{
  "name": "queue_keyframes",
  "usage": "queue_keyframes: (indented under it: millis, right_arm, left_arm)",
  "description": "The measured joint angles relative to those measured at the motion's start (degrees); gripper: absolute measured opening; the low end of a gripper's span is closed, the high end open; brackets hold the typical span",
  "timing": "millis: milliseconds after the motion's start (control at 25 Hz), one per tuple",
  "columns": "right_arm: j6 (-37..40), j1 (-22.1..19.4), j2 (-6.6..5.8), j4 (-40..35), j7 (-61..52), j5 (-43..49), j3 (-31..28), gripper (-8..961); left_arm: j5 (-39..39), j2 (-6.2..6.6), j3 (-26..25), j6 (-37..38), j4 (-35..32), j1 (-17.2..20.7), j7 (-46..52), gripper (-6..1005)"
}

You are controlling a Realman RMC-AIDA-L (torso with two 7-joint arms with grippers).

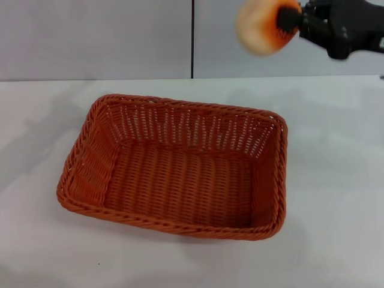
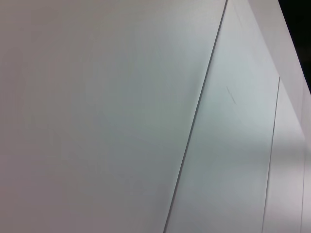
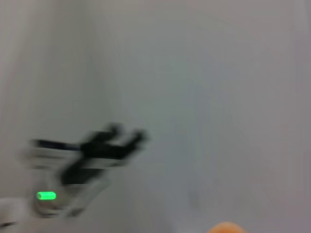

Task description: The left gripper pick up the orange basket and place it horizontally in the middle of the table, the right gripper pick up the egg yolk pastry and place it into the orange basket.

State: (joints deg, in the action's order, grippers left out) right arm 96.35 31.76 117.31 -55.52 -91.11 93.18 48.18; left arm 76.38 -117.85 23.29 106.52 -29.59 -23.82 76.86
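The orange basket (image 1: 90,180) lies lengthwise on the white table (image 1: 336,180), near its middle, and holds nothing. High above its far right corner, my right gripper (image 1: 289,21) is shut on the egg yolk pastry (image 1: 259,27) and holds it in the air. An orange edge of the pastry (image 3: 226,228) shows in the right wrist view. That view also shows my left gripper (image 3: 125,135) far off and blurred, its two black fingers apart and holding nothing. The head view does not show the left gripper.
A grey back wall with a dark vertical seam (image 1: 192,39) stands behind the table. The left wrist view shows only pale panels and a seam (image 2: 199,111). Bare table surrounds the basket on all sides.
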Motion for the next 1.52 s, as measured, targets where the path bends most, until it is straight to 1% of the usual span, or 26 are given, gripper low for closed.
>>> queue_keyframes:
  millis: [40, 120, 240, 320, 400, 600, 800, 1000, 1080, 1120, 1280, 1320, 1400, 1520]
  right_arm:
    - [0.0, 0.0, 0.0, 0.0, 0.0, 0.0, 0.0, 73]
    - [4.18, 1.17, -0.23, 0.39, 0.14, 1.33, 1.24, 63]
    - [5.36, 1.82, -0.32, 0.52, 0.18, 3.33, 2.86, 55]
    - [5.77, 2.53, -0.39, 0.64, 0.02, 6.13, 4.92, 52]
    - [5.65, 2.74, -0.39, 1.11, -0.46, 7.09, 5.52, 51]
    - [4.73, 2.83, -0.42, 1.62, -2.79, 7.68, 5.55, 48]
    - [4.74, 2.52, -0.42, 1.53, -2.81, 7.76, 5.21, 231]
    - [5.07, 2.12, -0.37, 1.11, -2.41, 7.4, 4.5, 464]
    - [5.05, 1.99, -0.3, 1.0, -2.23, 7.23, 4.1, 495]
    - [4.99, 1.36, -0.04, 0.75, -1.09, 6.22, 2.53, 511]
    - [4.88, -0.52, 0.59, 0.82, 2.98, 2.4, 0.4, 574]
    - [4.74, -2.08, 1.11, 1.51, 7.31, -0.88, -0.95, 574]
    - [4.6, -4.19, 1.57, 4.29, 15.04, -6.28, -2.57, 574]
    - [4.2, -6.56, 1.6, 11.94, 26.7, -16.46, -4.1, 574]
  left_arm:
    - [0.0, 0.0, -0.01, 0.0, -0.02, 0.0, -0.01, 659]
    - [0.0, 0.0, -0.01, 0.0, -0.08, 0.0, -0.01, 659]
    - [0.01, 0.0, 0.06, 0.0, -0.15, -0.09, -0.03, 659]
    - [0.01, 0.0, 0.06, 0.0, -0.15, -0.09, -0.03, 659]
    - [0.01, 0.0, 0.08, 0.0, -0.18, -0.23, -0.06, 659]
    - [0.0, 0.0, 0.1, 0.0, -0.2, -0.38, -0.06, 660]
    - [0.0, 0.0, 0.84, 0.06, -0.2, -0.51, 0.03, 660]
    - [0.0, -0.01, 0.82, 0.65, -0.08, -0.21, 0.12, 660]
    - [0.0, 0.0, 0.82, 0.69, -0.07, -0.16, 0.15, 660]
    - [0.0, 0.0, 0.8, 0.8, 0.02, -0.09, 0.18, 660]
    - [0.0, 0.0, 0.78, 0.93, 0.07, 0.09, 0.17, 659]
    - [0.0, 0.0, 0.78, 0.94, 0.06, 0.25, 0.12, 659]
    - [0.0, -0.01, 0.79, 0.95, 0.07, 0.32, 0.06, 659]
    - [-0.19, 0.0, 0.66, 0.89, -0.11, 0.77, -0.16, 659]
